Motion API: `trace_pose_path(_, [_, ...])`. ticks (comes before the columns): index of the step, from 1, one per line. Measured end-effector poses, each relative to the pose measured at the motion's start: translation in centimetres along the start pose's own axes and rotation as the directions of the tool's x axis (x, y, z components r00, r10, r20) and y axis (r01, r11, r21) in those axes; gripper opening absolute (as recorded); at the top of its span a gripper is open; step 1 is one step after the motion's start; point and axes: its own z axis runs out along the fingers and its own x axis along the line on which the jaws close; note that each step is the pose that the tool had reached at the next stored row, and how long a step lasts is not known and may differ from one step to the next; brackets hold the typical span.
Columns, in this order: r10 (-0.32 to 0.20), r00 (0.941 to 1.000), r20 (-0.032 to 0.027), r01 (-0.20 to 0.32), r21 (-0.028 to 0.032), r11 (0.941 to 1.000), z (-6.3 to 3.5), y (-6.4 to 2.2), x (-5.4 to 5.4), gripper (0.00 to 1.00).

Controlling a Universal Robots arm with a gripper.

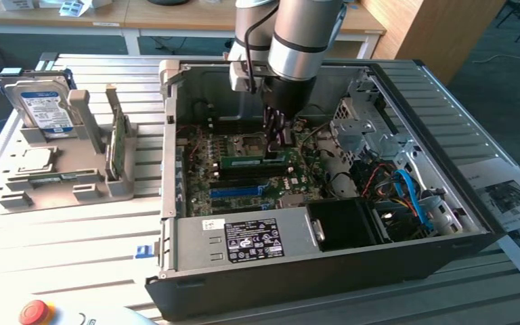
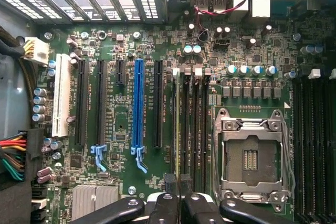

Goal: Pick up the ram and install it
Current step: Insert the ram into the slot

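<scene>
Standing by the open computer case [image 1: 332, 277], I see the arm reaching down into it. The gripper [image 1: 278, 152] has its fingers [image 2: 171, 195] drawn close together, pinched, as far as I can judge, on the ram [image 1: 246, 161]. That slim green stick lies lengthwise over the dark memory slots [image 1: 242, 172] on the motherboard [image 2: 121, 51], on the near side of the processor socket [image 2: 249, 153]. The grip sits toward its end on the exterior view's right. Whether it is seated in a slot or only resting above one I cannot tell.

It looks light and stiff, a thin board that would not sag, yet fragile. The chips and contact edge should not be scraped, and a twist could crack it. The sensible hold is across the flat faces near the top edge, square to the slot.

On the exterior view's left, a tray [image 1: 61, 186] holds a hard drive [image 1: 38, 101] and a wider green card [image 1: 117, 139].
</scene>
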Motion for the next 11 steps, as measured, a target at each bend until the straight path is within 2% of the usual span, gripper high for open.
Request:
trace_pose_path(5, [0.0,1.0,-0.0049,0.0,0.0,1.0,0.35,-0.02,-0.02,0.12])
trace_pose_path(6, [0.001,1.0,-0.008,-0.001,0.0,1.0,0.57,-0.04,-0.03,0.12])
trace_pose_path(11, [0.001,1.0,-0.0087,-0.001,0.0,1.0,0.62,-0.04,-0.03,0.12])
